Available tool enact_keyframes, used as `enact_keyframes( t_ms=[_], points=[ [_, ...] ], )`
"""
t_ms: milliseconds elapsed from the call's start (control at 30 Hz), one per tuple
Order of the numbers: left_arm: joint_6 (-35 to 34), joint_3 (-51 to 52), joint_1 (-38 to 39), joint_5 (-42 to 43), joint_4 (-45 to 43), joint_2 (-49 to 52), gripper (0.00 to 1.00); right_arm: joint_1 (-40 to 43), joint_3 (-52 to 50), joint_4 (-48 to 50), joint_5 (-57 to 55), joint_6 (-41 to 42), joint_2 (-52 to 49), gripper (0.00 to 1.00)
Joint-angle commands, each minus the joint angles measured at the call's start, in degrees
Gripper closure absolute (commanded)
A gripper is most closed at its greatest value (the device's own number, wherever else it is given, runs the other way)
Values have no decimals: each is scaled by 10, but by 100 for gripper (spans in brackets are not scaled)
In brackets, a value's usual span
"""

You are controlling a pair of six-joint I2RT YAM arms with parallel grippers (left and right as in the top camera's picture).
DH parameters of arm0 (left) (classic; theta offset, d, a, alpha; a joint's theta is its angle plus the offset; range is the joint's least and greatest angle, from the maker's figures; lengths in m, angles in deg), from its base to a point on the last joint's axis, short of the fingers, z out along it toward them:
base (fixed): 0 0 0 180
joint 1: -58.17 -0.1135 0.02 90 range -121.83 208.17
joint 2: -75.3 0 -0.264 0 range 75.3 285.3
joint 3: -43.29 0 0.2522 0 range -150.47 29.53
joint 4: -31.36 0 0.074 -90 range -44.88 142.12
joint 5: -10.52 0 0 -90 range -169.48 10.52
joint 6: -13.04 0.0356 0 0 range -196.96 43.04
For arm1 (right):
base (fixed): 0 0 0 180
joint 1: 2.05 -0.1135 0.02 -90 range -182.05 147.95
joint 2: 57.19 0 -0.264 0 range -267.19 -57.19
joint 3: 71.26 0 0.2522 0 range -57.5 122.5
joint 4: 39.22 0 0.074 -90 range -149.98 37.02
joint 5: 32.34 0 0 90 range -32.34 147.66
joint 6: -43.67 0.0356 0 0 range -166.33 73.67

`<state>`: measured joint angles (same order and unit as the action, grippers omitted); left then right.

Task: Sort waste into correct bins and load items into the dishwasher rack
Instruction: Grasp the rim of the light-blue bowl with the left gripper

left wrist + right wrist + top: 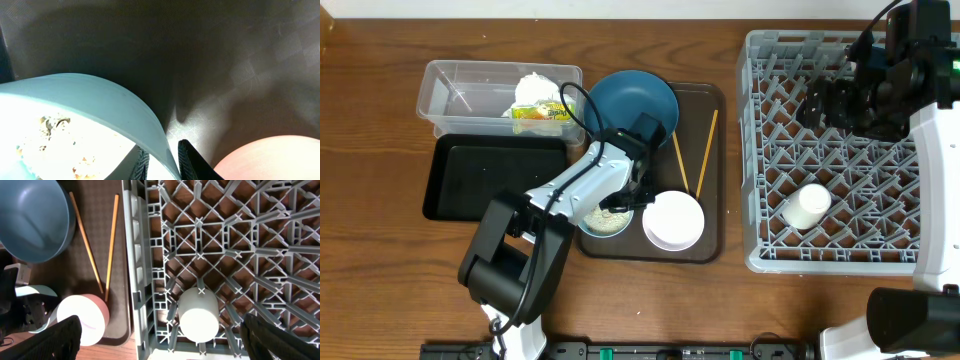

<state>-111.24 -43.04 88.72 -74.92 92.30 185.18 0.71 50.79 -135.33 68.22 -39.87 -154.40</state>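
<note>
Light-blue bowl (603, 222), half hidden under the left gripper (164, 156) part open around its rim; right gripper (167, 337) gapes open.

overhead looks straight down; right wrist shares its rack (752, 150) and brown tray (715, 205); left wrist hugs the bowl (100, 95).

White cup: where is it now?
In the overhead view the white cup lies inside the rack on the right side, near the rack's near-left corner, just right of the brown tray.

Upright light-blue bowl (100, 95) holds white rice scraps (52, 123).
</note>
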Motion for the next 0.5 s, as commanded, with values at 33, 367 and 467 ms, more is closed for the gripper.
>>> enact_keyframes(
  t_ms=[33,367,467],
  points=[
    [16,-13,-2,-7,11,-15,77,-6,8,-1,4,-10,7,1],
    [16,-14,-2,-7,9,-21,77,-6,8,7,4,-14,7,1],
    [16,-14,-2,-7,9,-21,78,-6,8,10,4,-14,7,1]
  ],
)
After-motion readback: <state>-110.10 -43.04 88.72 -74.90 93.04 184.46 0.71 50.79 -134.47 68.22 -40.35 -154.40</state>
